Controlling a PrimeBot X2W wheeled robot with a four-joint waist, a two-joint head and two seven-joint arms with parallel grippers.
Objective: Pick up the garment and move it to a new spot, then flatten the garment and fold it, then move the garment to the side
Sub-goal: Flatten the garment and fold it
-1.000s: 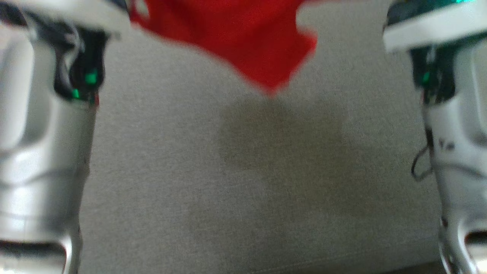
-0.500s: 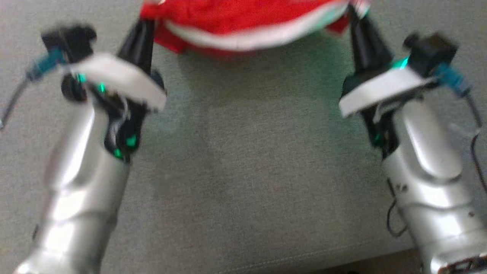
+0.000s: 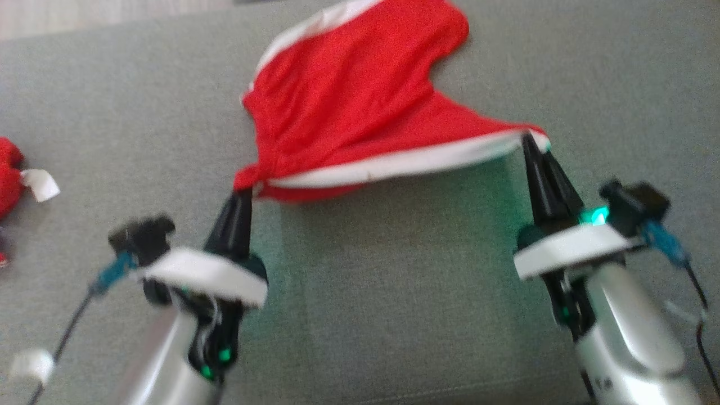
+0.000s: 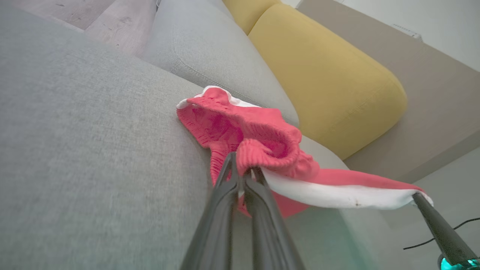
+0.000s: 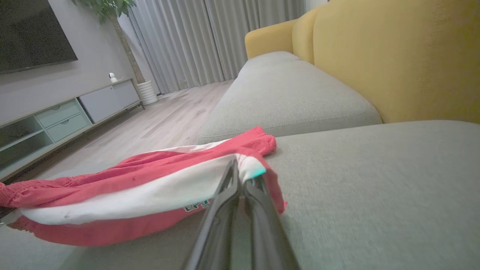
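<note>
Lowered now, garment (image 3: 349, 95) hides left hand (image 3: 246, 192) and right hand (image 3: 527, 139) tips.

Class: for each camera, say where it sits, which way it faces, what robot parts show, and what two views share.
Head view: from the head, down at the grey sofa seat; left gripper and right gripper grip the red garment.
Left wrist view: along the left gripper toward the yellow cushion.
Right wrist view: along the right gripper toward the curtains.
Both wrist views share the garment's white band.
</note>
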